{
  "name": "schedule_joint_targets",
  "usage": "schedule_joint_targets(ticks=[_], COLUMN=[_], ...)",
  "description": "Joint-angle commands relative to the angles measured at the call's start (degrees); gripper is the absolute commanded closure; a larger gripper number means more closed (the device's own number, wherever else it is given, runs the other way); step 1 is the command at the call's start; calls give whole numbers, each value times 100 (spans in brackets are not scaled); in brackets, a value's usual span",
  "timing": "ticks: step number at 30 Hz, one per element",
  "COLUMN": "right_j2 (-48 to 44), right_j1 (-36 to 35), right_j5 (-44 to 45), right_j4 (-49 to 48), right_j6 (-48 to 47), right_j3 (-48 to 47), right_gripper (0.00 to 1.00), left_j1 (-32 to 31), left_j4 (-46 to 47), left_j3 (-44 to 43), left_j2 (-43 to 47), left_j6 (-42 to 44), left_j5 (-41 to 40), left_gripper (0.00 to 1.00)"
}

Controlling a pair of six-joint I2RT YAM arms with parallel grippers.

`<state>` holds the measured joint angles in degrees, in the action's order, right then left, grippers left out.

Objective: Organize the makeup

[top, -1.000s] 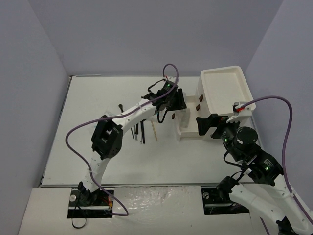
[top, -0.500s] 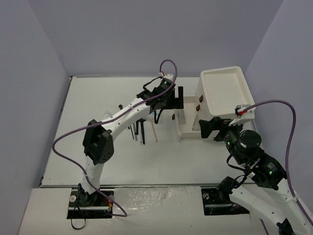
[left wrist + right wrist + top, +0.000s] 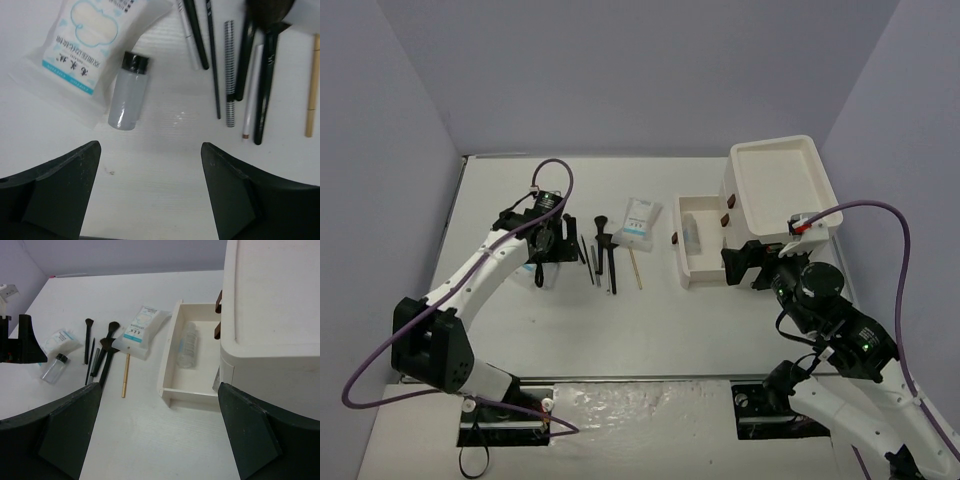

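Swung off the drawer (image 3: 705, 278), left gripper (image 3: 150, 150) gapes above a bottle (image 3: 129, 90) hidden from overhead; right gripper (image 3: 160, 387) gapes.

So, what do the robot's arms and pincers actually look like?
Left arm and right arm: white links, black joint housings, each trailing a looping purple cable. Left pincer and right pincer: black, wedge-shaped fingers.

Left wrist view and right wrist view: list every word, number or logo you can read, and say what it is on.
No text can be read for certain.
White packet: blue print with characters, too blurred to read.
Second white packet: blue lettering, too small to read.
Black brush: faint mark on handle, illegible.
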<state>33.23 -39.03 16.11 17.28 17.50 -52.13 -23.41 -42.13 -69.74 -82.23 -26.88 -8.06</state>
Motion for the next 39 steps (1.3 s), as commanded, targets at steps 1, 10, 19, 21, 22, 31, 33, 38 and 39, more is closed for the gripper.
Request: schedule_joint_targets(ticks=[1, 10, 19, 21, 22, 31, 33, 38, 39], right_j2=[111, -56, -108, -115, -131, -58, -37, -75, -111], right_j1=[25, 18, 27, 27, 27, 20, 27, 20, 18], right_j5=[-103, -135, -161, -161, -161, -128, -139, -144, -137], right_j4=[-366, -375, -375, -375, -375, -389, -401, -408, -404], right_j6=[-89, -85, -98, -106, -106, -121, -115, -108, -106], right_j3=[90, 202, 265, 273, 273, 282, 286, 306, 308], right_gripper=[0, 0, 0, 0, 0, 0, 0, 0, 0], left_j1=[300, 723, 909, 909, 909, 811, 777, 559, 471], left_j4=[27, 237, 572, 615, 717, 1023, 1049, 919, 917], left_j3=[13, 4, -113, -77, -37, 350, 386, 269, 228], left_j2=[-98, -992, -1629, -1703, -1731, -1604, -1530, -1137, -1023], left_j6=[276, 373, 285, 256, 231, -31, -75, -313, -397], left_j5=[335, 469, 720, 734, 796, 1147, 1186, 1312, 1361], left_gripper=[23, 29, 34, 37, 39, 77, 86, 100, 100])
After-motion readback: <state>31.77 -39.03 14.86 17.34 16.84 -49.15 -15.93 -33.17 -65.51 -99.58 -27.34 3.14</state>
